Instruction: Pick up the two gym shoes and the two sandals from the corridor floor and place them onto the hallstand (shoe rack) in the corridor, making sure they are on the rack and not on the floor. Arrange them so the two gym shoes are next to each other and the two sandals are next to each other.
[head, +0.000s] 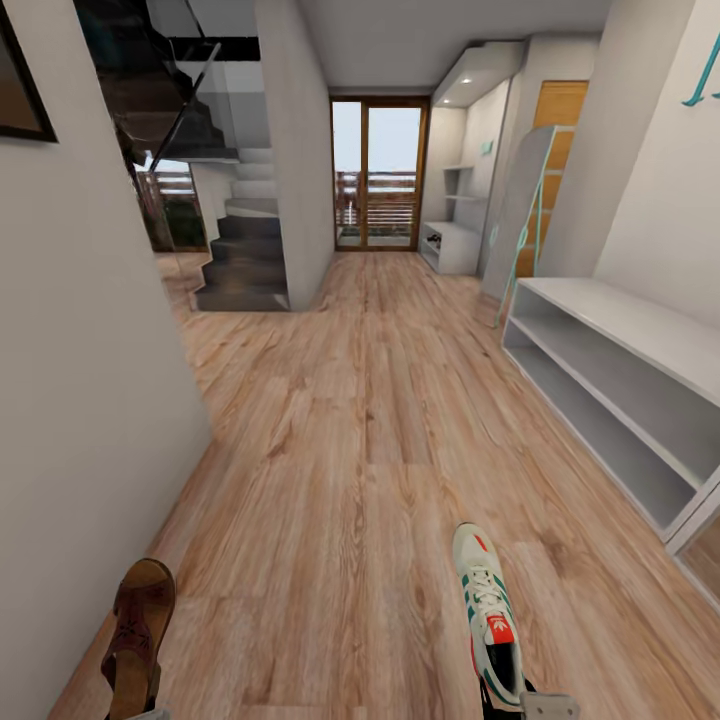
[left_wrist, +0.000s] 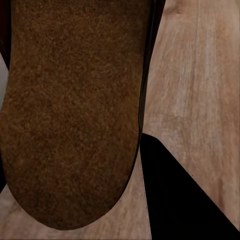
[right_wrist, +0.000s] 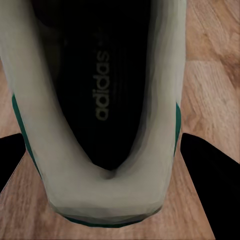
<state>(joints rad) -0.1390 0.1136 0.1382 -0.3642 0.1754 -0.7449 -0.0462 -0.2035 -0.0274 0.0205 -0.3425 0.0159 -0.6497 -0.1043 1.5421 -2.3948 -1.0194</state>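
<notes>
One gym shoe (head: 487, 600), white with green stripes and a red tongue label, hangs low over the corridor floor (head: 360, 450) at the near right, toe pointing away. My right gripper (head: 545, 706) is shut on its heel; the right wrist view looks into the shoe's dark opening (right_wrist: 100, 100), with a black finger (right_wrist: 210, 175) on each side. At the near left a brown sandal (head: 140, 625) is tilted up, and my left gripper (head: 148, 714) is shut on it. Its brown sole (left_wrist: 70, 115) sits beside a black finger (left_wrist: 180, 200). The hallstand (head: 620, 330) stands ahead on the right, both shelves bare.
A white wall (head: 90, 380) runs close along the left. Dark stairs (head: 245, 260) rise at the far left, and a glass door (head: 380, 175) ends the corridor. Another white bench (head: 450, 245) stands far right, with a leaning grey panel (head: 525, 210) beyond the hallstand.
</notes>
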